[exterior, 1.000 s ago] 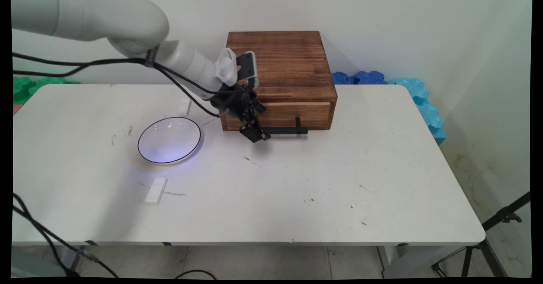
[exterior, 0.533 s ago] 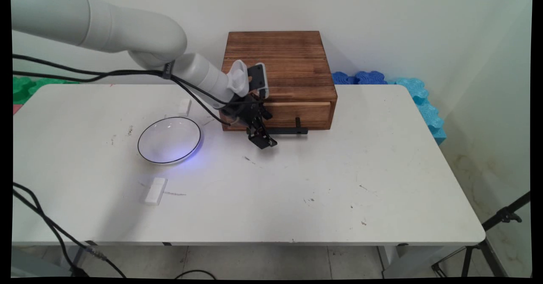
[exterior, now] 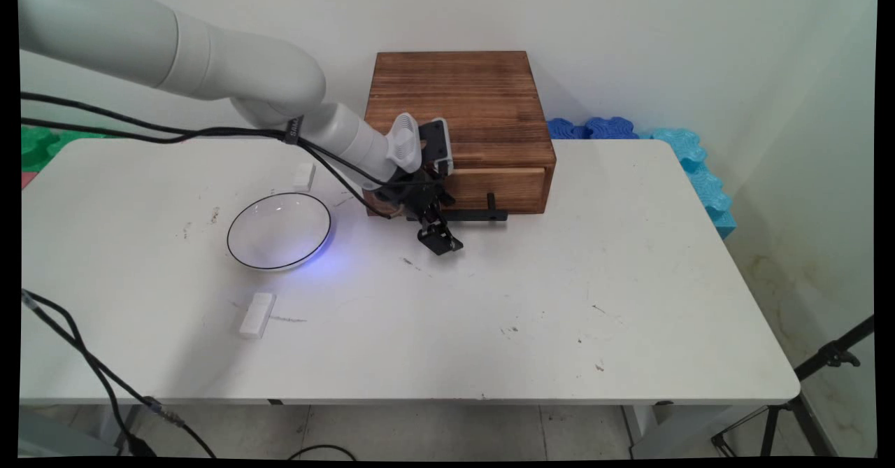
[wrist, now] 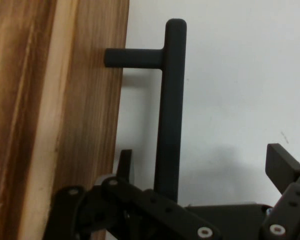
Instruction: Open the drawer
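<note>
Arm (exterior: 210, 69) angled down, open jaws astride drawer handle (wrist: 171, 110) of wooden box (exterior: 458, 115)

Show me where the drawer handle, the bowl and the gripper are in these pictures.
drawer handle (wrist: 171, 110): hand view, on the middle of its long black bar.
bowl (exterior: 278, 231): main view, on the inside of its white basin.
gripper (wrist: 205, 165): hand view, in the gap between its two open fingers, which straddle the bar.

Wooden box (exterior: 458, 115) dark-stained, grainy; handle (wrist: 171, 110) matt black; bowl (exterior: 279, 231) glossy white.
</note>
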Controlling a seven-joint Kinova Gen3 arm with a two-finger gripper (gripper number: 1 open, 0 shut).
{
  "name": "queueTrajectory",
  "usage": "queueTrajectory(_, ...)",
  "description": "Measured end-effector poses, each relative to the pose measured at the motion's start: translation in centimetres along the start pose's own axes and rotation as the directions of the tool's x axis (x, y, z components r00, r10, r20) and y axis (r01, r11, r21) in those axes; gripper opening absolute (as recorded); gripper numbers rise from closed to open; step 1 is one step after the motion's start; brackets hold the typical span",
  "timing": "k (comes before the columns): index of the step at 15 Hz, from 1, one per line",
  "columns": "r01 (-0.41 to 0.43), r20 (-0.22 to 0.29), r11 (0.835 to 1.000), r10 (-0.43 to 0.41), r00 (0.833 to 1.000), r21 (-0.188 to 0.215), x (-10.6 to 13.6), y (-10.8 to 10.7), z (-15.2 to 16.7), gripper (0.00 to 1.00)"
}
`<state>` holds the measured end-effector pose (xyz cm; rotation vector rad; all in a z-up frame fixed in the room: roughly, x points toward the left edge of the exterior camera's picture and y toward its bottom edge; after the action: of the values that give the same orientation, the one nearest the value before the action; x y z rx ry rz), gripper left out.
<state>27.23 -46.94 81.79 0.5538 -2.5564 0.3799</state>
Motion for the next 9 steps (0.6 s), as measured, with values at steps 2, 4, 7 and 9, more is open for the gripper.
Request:
queueTrajectory(2, 0.001, 0.004, 1.0, 0.0, 1.0, -0.003, -0.02, 0.15, 0.41, 1.0)
queueTrajectory(4, 0.0, 0.005, 1.0, 0.0, 1.0, -0.005, 0.0, 0.27, 0.66, 1.0)
queueTrajectory(7, 0.0, 0.007, 1.0, 0.0, 1.0, -0.01, 0.02, 0.56, 0.97, 1.0)
queueTrajectory(9, -0.001, 0.008, 1.0, 0.001, 1.0, -0.012, 0.03, 0.79, 1.1, 1.0)
